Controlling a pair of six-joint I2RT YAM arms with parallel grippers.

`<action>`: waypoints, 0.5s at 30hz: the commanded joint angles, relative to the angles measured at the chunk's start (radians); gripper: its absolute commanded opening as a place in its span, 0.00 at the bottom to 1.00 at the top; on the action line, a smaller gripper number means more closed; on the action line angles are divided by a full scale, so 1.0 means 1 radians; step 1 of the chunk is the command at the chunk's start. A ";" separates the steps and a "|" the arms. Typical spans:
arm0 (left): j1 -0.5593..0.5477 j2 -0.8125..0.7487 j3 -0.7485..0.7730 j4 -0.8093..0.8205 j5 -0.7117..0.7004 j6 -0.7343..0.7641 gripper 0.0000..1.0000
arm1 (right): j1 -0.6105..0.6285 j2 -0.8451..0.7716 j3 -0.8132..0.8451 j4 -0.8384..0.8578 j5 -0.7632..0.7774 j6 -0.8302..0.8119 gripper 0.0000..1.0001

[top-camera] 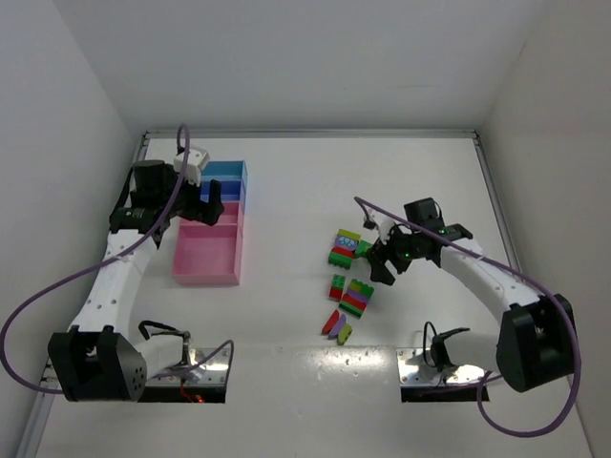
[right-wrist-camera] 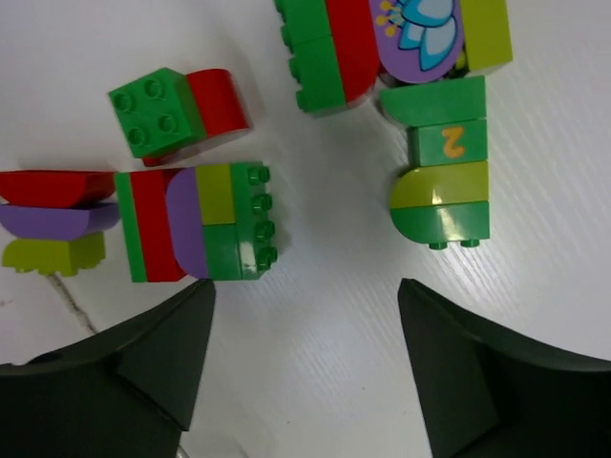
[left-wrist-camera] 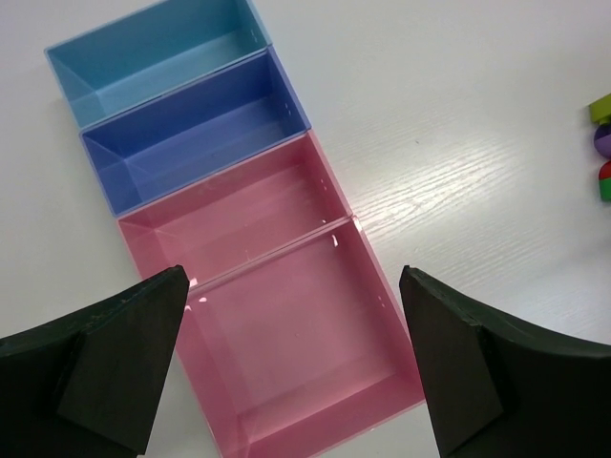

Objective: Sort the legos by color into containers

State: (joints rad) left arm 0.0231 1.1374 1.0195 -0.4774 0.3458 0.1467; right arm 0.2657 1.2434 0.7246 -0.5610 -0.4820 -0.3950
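Legos (right-wrist-camera: 200, 234), well apart from the trays (top-camera: 205, 280), look light, rigid, slick; pinch one across flat sides. Both arms' jaws gape, empty.

We get 4 legos (left-wrist-camera: 603, 141) cut by frame edge, left wrist cam; flower block (right-wrist-camera: 420, 29) clipped at top, right wrist cam.

A robotics lab test cell: a bare white table (top-camera: 286, 315) boxed in by plain white panels (top-camera: 57, 114), a left arm (top-camera: 115, 277) and right arm (top-camera: 487, 277) bolted to metal plates (top-camera: 212, 361) at the table's near edge, purple cables (top-camera: 43, 290) looping over it.
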 commanded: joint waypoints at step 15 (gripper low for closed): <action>-0.026 0.053 -0.013 0.029 -0.008 0.031 1.00 | 0.052 0.201 0.035 0.274 0.177 -0.056 0.92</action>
State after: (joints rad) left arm 0.0059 1.1831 1.0073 -0.4824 0.3393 0.1650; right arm 0.3103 1.3941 0.7193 -0.3363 -0.2955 -0.4076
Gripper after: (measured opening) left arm 0.997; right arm 0.918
